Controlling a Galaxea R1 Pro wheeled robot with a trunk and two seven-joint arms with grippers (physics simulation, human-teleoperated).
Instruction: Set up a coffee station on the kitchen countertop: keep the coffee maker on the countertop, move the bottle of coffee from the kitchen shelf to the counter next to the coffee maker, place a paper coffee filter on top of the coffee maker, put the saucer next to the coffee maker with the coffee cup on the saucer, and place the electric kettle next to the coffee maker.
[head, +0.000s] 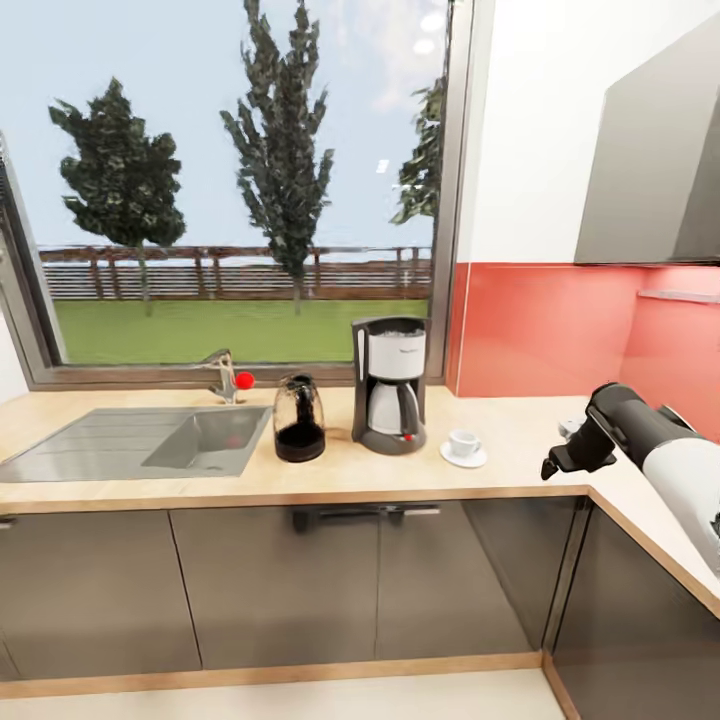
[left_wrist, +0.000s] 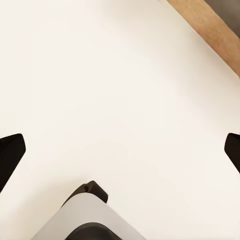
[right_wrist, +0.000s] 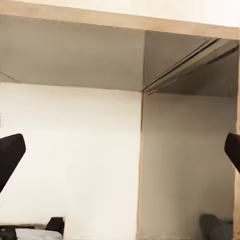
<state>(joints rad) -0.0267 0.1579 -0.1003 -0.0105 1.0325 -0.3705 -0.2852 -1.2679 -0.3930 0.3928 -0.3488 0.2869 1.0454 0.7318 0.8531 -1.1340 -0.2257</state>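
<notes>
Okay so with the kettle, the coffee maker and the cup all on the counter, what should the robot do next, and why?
Probably turn to look for the bottle of coffee and the paper filter. The electric kettle stands left of the coffee maker, and the coffee cup sits on the saucer at its right, so those seem done. The maker's top looks bare.

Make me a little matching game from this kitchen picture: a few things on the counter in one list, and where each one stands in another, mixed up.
Things:
1. kettle
2. coffee maker
3. cup
4. sink

Places:
A. on a saucer, on the side of the coffee maker nearer the red wall
B. set into the countertop below the window, at the far left
C. between the sink and the coffee maker
D. between the kettle and the cup

Pairs: 1-C, 2-D, 3-A, 4-B
</notes>
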